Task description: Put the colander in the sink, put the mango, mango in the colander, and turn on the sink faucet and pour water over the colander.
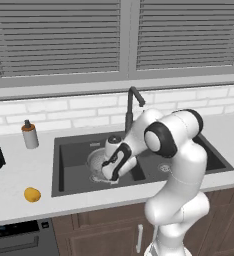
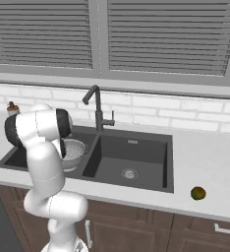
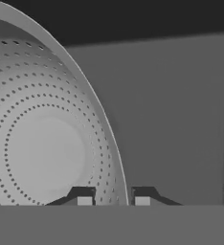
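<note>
Step in hand: seating the colander (image 3: 47, 143) in the left basin of the sink (image 1: 69, 150). My claw (image 3: 113, 200) is clenched on the colander's rim, one fingertip inside the wall, one outside. Next move, as I judge it: release, lift clear, then fetch a mango. The colander is silvery, round, with rings of fine holes, and empty. The yellow mango (image 1: 32, 194) lies on the worktop (image 1: 19, 170) left of the sink; the greenish mango (image 2: 198, 193) lies right of it

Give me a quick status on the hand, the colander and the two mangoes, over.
Hand shut on colander rim, colander low in left sink basin. Both mangoes on the counter: yellow mango left, green mango right. Nothing blocking.
</note>
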